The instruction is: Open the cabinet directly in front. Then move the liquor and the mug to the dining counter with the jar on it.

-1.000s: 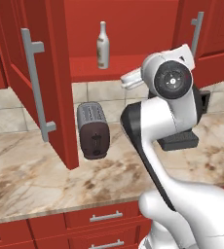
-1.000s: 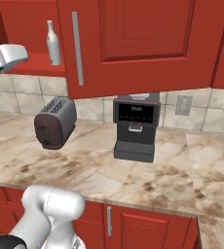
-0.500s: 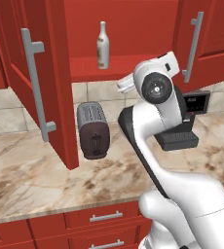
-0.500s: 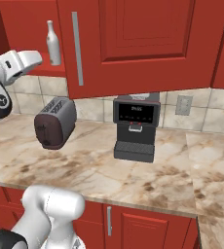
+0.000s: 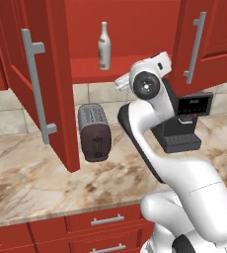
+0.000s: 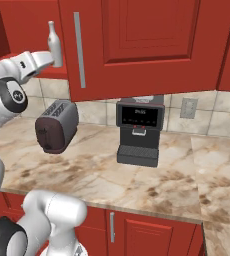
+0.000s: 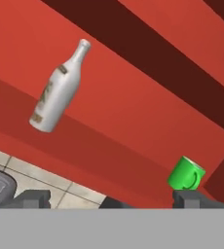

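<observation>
Red raised-panel doors of the cabinet (image 5: 41, 84) stand swung open, the left door carrying a long vertical metal bar handle (image 5: 35, 91); a second door (image 5: 204, 39) hangs at the right with its own bar handle. Just right of the left door, the liquor (image 5: 104, 46) stands upright on the cabinet's lower shelf (image 5: 93, 69), a slim pale bottle with a narrow neck and tan label; the right base view shows it (image 6: 54, 44) at the shelf's front edge. Below the shelf, a dark toaster (image 5: 94, 132) rests on the marbled stone surface (image 5: 31, 183), against a tiled wall. Further right, the white arm bends upward so that its hand reaches toward the open cabinet, level with the shelf and right of the bottle. In the hand view the fingers (image 7: 32, 198) are spread wide apart with nothing between them; the gripper (image 7: 116, 199) looks into the cabinet, the bottle (image 7: 58, 90) appearing at upper left and the mug (image 7: 186, 173), bright green with a loop handle, at lower right, well apart from the bottle on the same shelf. A black coffee machine (image 5: 184, 121) sits on the surface at the far right.
</observation>
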Controlling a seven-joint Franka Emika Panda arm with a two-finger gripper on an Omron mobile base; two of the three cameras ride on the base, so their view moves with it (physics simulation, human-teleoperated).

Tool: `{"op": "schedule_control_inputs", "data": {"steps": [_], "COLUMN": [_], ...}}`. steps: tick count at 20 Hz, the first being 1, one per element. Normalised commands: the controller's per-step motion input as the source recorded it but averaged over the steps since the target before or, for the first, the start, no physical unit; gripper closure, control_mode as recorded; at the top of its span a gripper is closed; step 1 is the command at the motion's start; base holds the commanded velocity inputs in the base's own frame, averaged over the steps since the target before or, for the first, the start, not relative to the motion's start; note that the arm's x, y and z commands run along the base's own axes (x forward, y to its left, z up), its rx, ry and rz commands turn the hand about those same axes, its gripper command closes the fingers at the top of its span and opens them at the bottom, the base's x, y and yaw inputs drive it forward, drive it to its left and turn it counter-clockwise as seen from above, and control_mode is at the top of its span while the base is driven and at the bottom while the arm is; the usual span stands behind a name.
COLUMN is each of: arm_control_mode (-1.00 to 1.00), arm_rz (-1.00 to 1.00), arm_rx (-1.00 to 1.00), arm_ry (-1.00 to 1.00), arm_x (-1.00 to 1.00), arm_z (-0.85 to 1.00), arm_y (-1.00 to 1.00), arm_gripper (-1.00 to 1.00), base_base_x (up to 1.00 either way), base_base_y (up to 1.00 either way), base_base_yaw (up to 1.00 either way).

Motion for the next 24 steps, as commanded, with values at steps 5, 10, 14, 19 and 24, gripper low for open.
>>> {"op": "schedule_control_inputs", "data": {"steps": [5,10,14,19,24], "arm_control_mode": [-1.00,-1.00,-1.00,-1.00,-1.00], "arm_rz": [-0.08,-0.15,-0.24,-0.31,-0.32], "arm_rx": [0.00,0.00,0.00,0.00,0.02], "arm_ry": [0.00,0.00,0.00,0.00,0.00], "arm_x": [0.08,0.17,0.17,0.00,-0.18], "arm_z": [-0.02,0.00,0.00,0.00,0.00], "arm_y": [-0.17,-0.19,-0.29,-0.49,-0.61], "arm_gripper": [-1.00,-1.00,-1.00,-1.00,-1.00], "base_base_x": [0.00,0.00,0.00,0.00,0.00], "base_base_y": [0.00,0.00,0.00,0.00,0.00], "base_base_yaw": [0.00,0.00,0.00,0.00,0.00]}}
